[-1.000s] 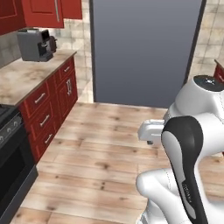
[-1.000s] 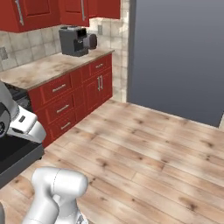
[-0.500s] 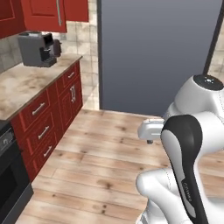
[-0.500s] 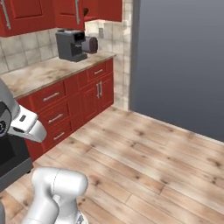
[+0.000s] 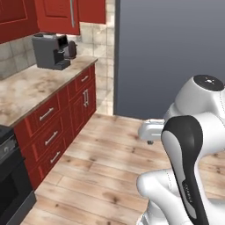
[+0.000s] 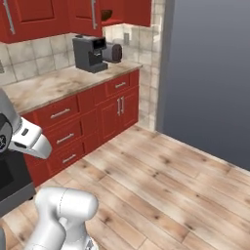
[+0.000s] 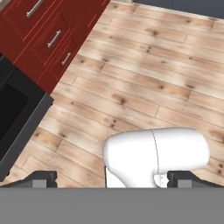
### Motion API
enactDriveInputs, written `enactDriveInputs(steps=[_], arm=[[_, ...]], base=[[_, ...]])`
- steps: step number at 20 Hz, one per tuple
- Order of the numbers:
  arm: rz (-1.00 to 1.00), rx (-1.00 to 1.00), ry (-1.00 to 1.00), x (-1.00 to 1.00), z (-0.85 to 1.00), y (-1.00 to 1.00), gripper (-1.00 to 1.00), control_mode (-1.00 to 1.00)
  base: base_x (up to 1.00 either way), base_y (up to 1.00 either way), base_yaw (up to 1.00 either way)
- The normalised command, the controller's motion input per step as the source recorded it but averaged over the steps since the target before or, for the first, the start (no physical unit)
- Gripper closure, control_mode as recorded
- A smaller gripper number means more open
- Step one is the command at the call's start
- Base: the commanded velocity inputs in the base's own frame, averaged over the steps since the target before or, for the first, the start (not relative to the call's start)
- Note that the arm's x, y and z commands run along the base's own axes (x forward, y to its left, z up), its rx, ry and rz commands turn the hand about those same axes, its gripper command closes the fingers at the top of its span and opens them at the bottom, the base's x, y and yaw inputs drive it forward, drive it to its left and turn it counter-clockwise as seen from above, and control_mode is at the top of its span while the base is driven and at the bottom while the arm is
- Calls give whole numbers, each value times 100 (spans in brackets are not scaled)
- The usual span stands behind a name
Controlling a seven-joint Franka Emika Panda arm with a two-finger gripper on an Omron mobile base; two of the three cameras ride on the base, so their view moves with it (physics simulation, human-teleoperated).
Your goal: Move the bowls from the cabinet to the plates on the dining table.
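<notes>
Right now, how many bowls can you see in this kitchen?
1: a dark bowl sits on the open shelf of the red cabinet, above the coffee machine, in the right base view. A second may be hidden behind the closed doors.

I see a marble counter (image 5: 30, 90) on red drawers (image 5: 48, 132), with a grey coffee machine (image 5: 50, 52) standing on it by the wall; below is wooden plank floor (image 6: 166, 190)
</notes>
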Motion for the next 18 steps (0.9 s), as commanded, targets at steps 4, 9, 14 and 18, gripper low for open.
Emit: enactDriveInputs(steps=[4,9,14,18], arm=[[0,0,0,0,0,0,-100,100],[0,0,0,0,0,0,-100,100],[0,0,0,0,0,0,-100,100],[0,0,0,0,0,0,-100,100]], base=[[73,-12,26],[95,-8,20],[100,-8,14],[99,-11,15]])
